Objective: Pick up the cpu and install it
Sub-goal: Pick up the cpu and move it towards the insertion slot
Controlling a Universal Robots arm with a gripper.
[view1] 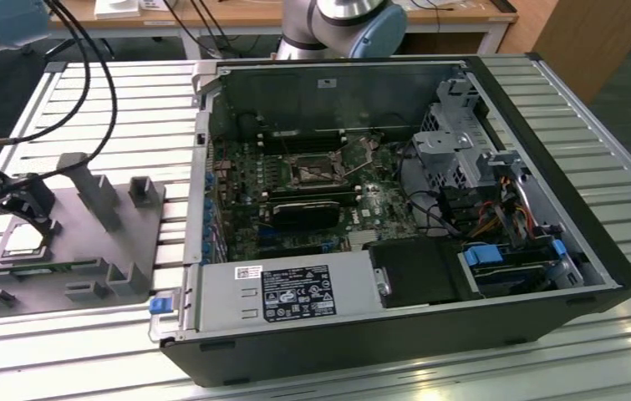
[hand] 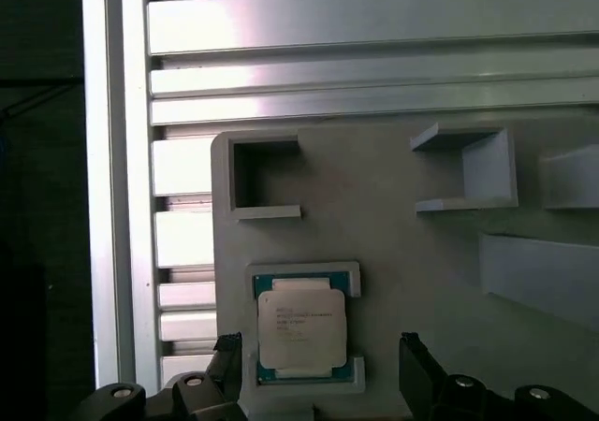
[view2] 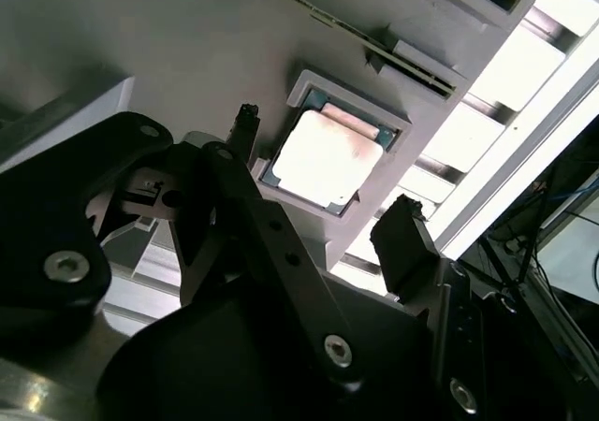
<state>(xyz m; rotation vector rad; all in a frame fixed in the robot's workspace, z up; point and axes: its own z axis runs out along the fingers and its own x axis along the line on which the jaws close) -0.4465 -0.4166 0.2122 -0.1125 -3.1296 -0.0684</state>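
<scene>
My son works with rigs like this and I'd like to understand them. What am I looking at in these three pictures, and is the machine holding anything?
This is one robot arm with a two-fingered gripper. The exterior view comes from a camera off the arm. It shows a slatted metal table bearing an open computer case and, on the exterior view's left, a grey fixture with upright posts. The two wrist views come from cameras riding on the arm. In both wrist views, the cpu, a small silver square chip, lies in a recess of the fixture. The gripper is open, with one finger on each side of the chip, and holds nothing.
</scene>
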